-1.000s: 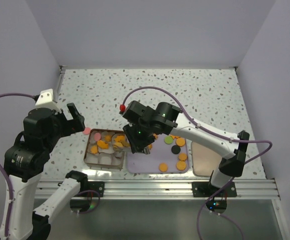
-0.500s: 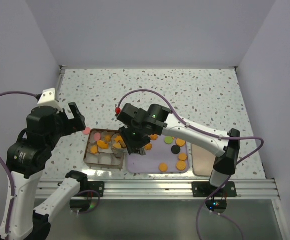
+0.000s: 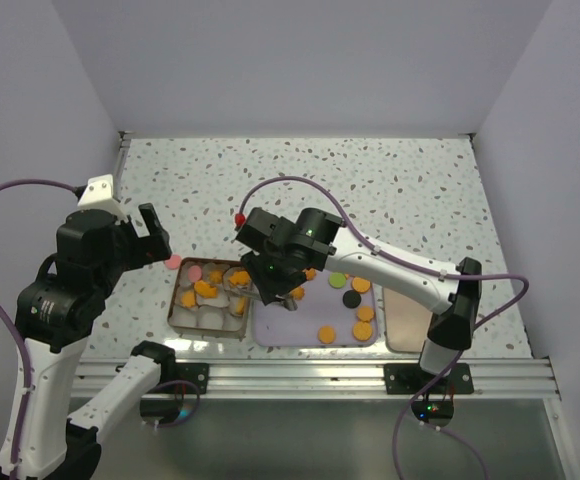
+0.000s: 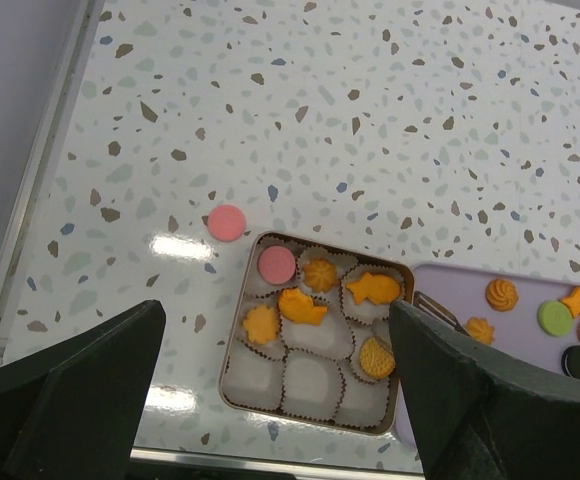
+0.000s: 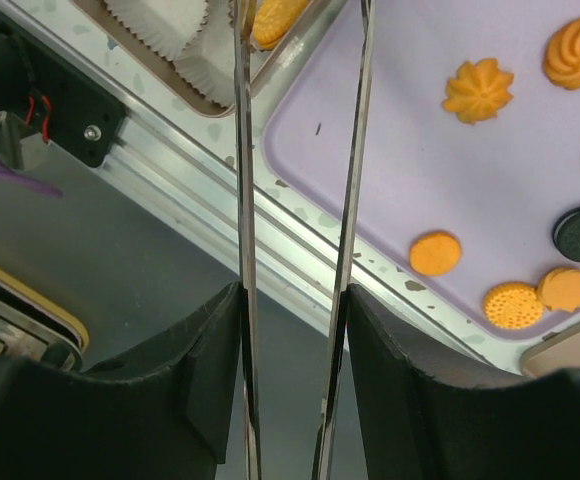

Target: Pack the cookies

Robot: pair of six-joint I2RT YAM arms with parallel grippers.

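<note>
Several cookies lie on a purple tray [image 3: 295, 328], mostly orange with a green [image 3: 338, 280] and a black one [image 3: 351, 298]. More sit in white paper cups in a brown tin box [image 3: 175, 305]. One pink cookie [image 3: 174, 262] lies on the table left of the box. My right gripper [image 3: 278, 283] is shut on metal tongs [image 5: 242, 150]; their blades stand apart over the box's right edge, beside a round orange cookie [image 5: 275, 20] in a cup. My left gripper [image 3: 138, 238] is open and empty, high above the box [image 4: 232, 380].
A tan lid [image 3: 410, 318] lies right of the tray. The aluminium rail [image 3: 310, 378] runs along the table's near edge, just under the tongs in the right wrist view [image 5: 300, 240]. White walls close in the back and sides.
My right gripper has barely moved with the tongs, and is still near the box's right edge. The left arm has barely moved.
</note>
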